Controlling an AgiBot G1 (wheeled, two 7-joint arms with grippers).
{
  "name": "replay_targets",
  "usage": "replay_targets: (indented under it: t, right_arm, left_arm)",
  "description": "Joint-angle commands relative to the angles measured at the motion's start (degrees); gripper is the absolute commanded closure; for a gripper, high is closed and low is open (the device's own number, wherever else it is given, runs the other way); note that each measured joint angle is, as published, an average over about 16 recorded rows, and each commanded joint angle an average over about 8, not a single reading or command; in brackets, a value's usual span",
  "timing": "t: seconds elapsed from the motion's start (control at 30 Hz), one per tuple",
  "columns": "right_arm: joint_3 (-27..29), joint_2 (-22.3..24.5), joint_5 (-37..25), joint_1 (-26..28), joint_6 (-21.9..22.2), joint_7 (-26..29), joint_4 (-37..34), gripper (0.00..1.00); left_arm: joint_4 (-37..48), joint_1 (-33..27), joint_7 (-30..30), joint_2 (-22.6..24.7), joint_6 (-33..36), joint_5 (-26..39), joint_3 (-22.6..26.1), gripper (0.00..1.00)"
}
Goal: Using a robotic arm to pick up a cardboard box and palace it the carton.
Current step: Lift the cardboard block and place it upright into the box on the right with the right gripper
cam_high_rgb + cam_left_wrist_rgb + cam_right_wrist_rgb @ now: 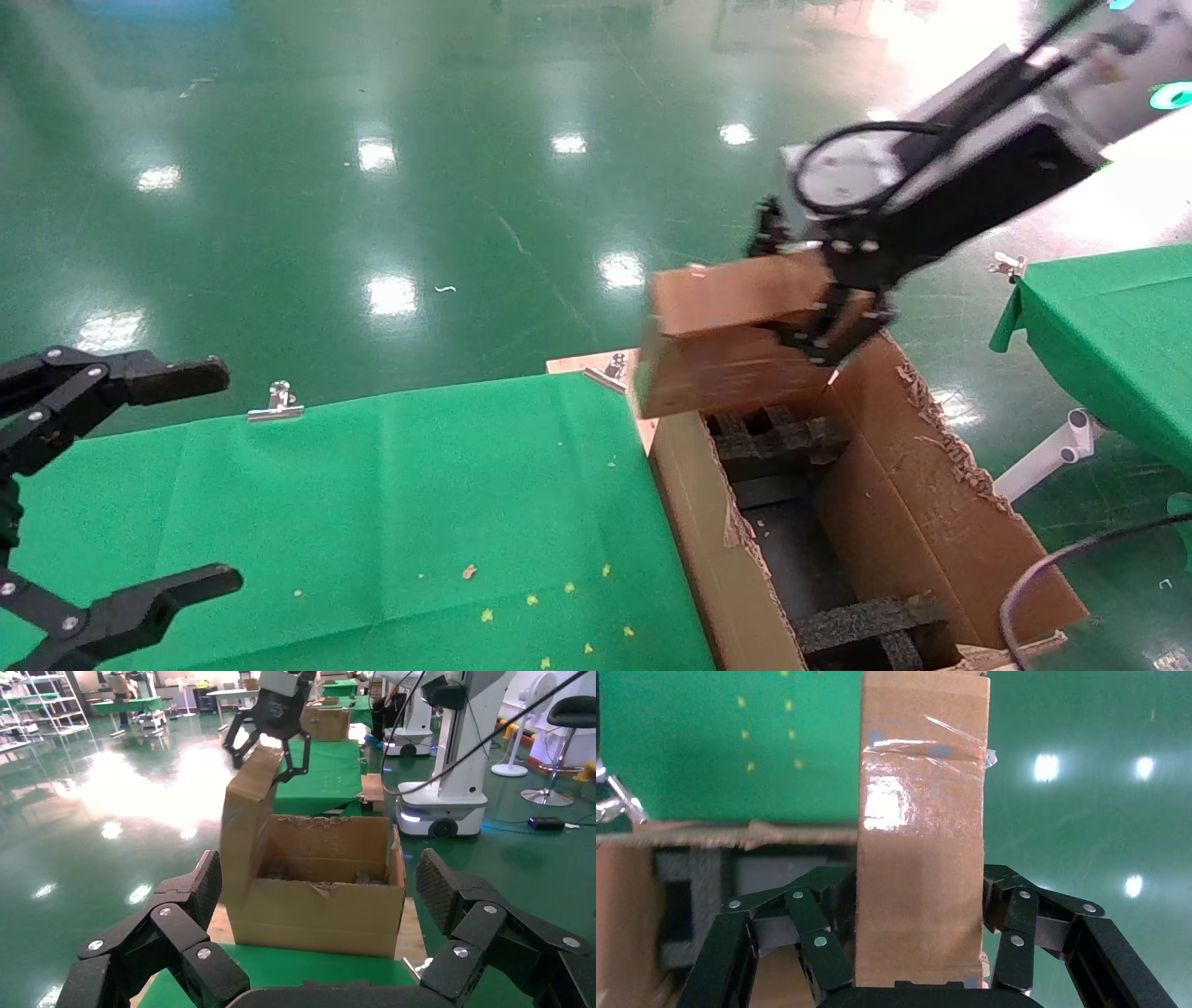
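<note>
My right gripper (801, 298) on the robotic arm (941, 177) is shut on the cardboard box (726, 345), a small brown taped box hanging tilted over the far end of the carton (931, 485). In the right wrist view its fingers (821, 945) press both sides of the cardboard box (919, 846), with the carton's torn rim (701, 834) and black foam (687, 881) below. From the left wrist view, the cardboard box (246, 832) hangs under the right gripper (270, 738) at the edge of the carton (316, 910). My left gripper (219, 475) stands open and empty at the far left.
A green cloth table (372, 503) with metal clips (277, 401) adjoins the carton's left side. A second green table (1117, 335) stands at the right, and a black cable (1052, 568) loops by the carton's near corner. Black foam blocks (773, 438) lie inside.
</note>
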Motion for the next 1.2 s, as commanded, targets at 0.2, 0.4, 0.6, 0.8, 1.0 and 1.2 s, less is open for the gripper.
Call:
replay_targets:
  t: [0.2, 0.4, 0.6, 0.8, 1.0, 1.2]
  right_arm:
    - [-9.9, 5.1, 0.4, 5.8, -0.1, 0.9, 0.4, 1.00]
    - [-17.1, 9.6, 2.6, 7.8, 0.3, 2.9, -0.1, 1.00]
    - [-20.4, 12.9, 5.6, 6.1, 1.7, 6.7, -3.4, 1.00]
    - [-21.1, 15.8, 8.3, 2.9, 3.3, 12.1, -7.9, 1.00]
    - [-20.5, 20.2, 12.2, -0.5, 5.6, 17.3, -10.9, 1.00]
    - [-18.9, 25.1, 18.1, -3.7, 8.4, 20.7, -11.2, 1.00]
  left_arm:
    - [0.0, 0.0, 0.0, 0.0, 0.0, 0.0, 0.0, 0.00]
    - [0.0, 0.0, 0.0, 0.0, 0.0, 0.0, 0.0, 0.00]
    - [0.0, 0.0, 0.0, 0.0, 0.0, 0.0, 0.0, 0.00]
    - [0.0, 0.0, 0.0, 0.0, 0.0, 0.0, 0.0, 0.00]
    - [0.0, 0.0, 0.0, 0.0, 0.0, 0.0, 0.0, 0.00]
    - [0.0, 0.0, 0.0, 0.0, 0.0, 0.0, 0.0, 0.00]
